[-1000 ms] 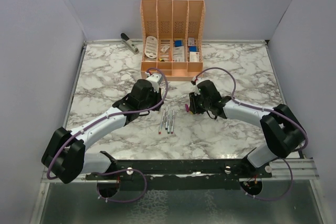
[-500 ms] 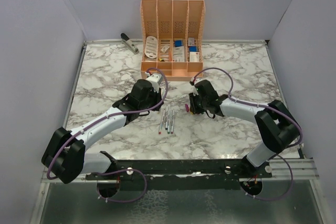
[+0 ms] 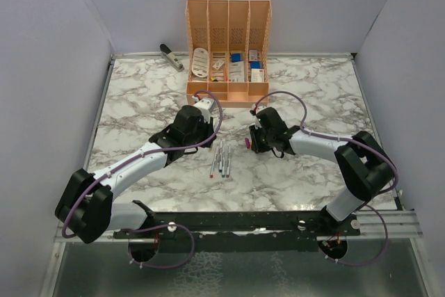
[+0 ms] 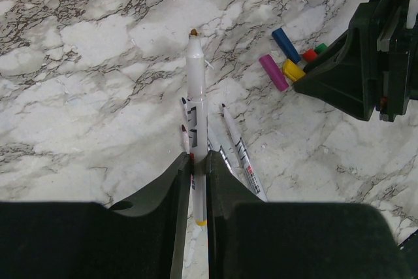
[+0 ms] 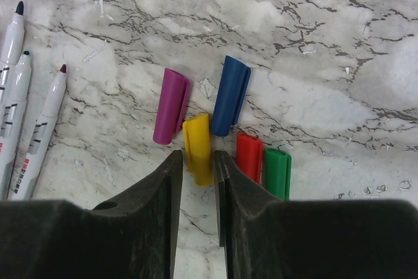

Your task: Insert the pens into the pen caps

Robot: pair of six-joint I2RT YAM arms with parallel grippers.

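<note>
Smooth marble-look table, 5 glossy plastic pen caps, smooth plastic pens

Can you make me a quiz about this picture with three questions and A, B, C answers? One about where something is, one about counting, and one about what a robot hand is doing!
1. Where is the yellow cap?
A. On the floor
B. Between the right gripper's fingers
C. Up in the air

2. How many caps lie on the table?
A. Three
B. Seven
C. Five

3. What is the left gripper doing?
A. Pinching a pen
B. Hanging open and empty
C. Holding a cap

Answers:
1 B, the right wrist view shows it lying between the two fingers.
2 C, purple, yellow, blue, red and green sit together.
3 A, its fingers are shut on the barrel.
</note>
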